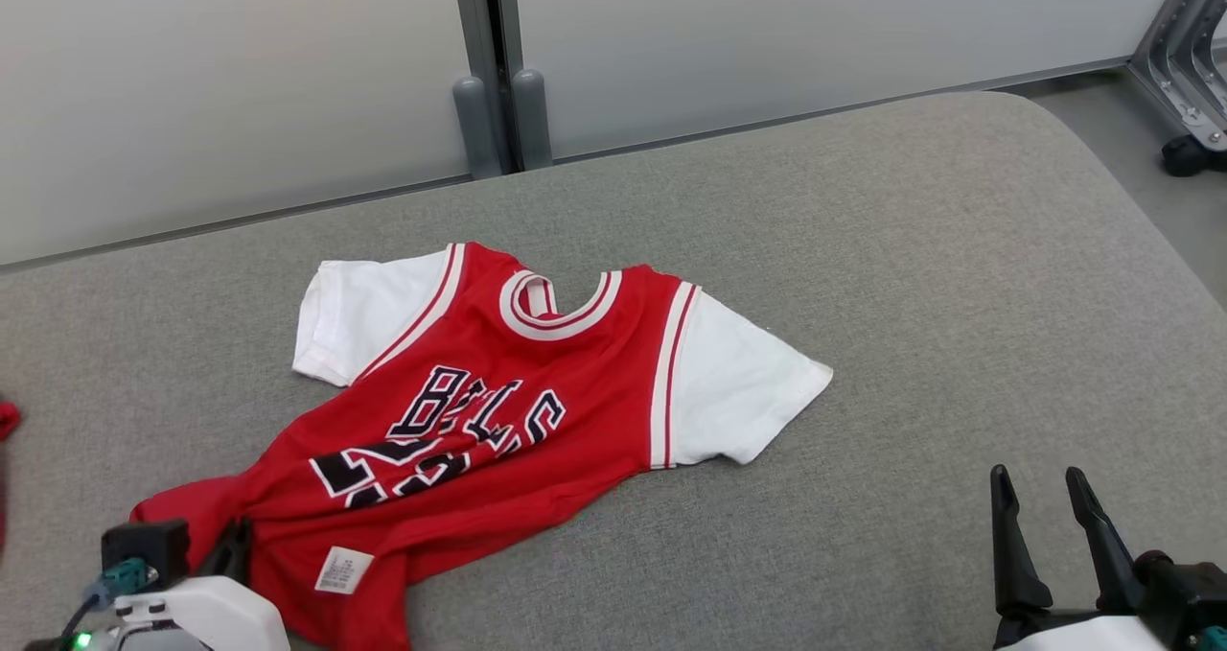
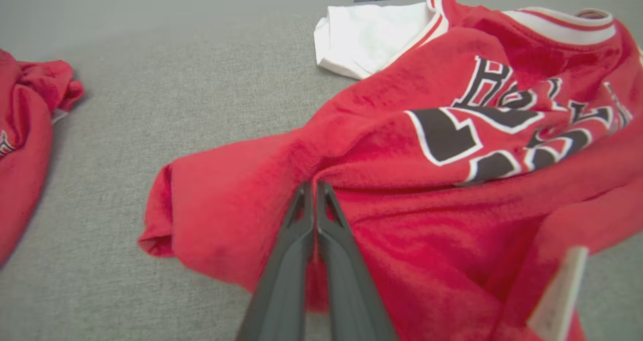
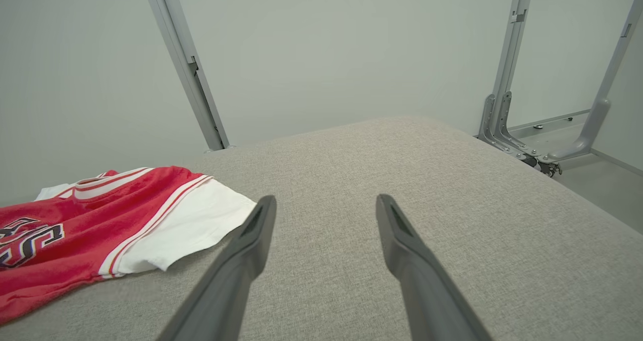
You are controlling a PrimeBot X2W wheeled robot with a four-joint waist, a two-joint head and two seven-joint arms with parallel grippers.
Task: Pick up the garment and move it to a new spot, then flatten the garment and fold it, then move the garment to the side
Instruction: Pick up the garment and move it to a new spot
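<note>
The grey padded table spans the head view, with pale wall panels behind it. The jersey lies face up on the table's left half, collar toward the wall. It is red with white sleeves and dark lettering, and its lower part is rumpled and drawn toward the robot's left. A second red cloth sits at the table's left edge, apart from the jersey. The right gripper hovers over bare table, right of the jersey, fingers spread and holding nothing. The left gripper is clenched, pinching a fold of the jersey near its lower left corner. A white label shows at the hem.
</note>
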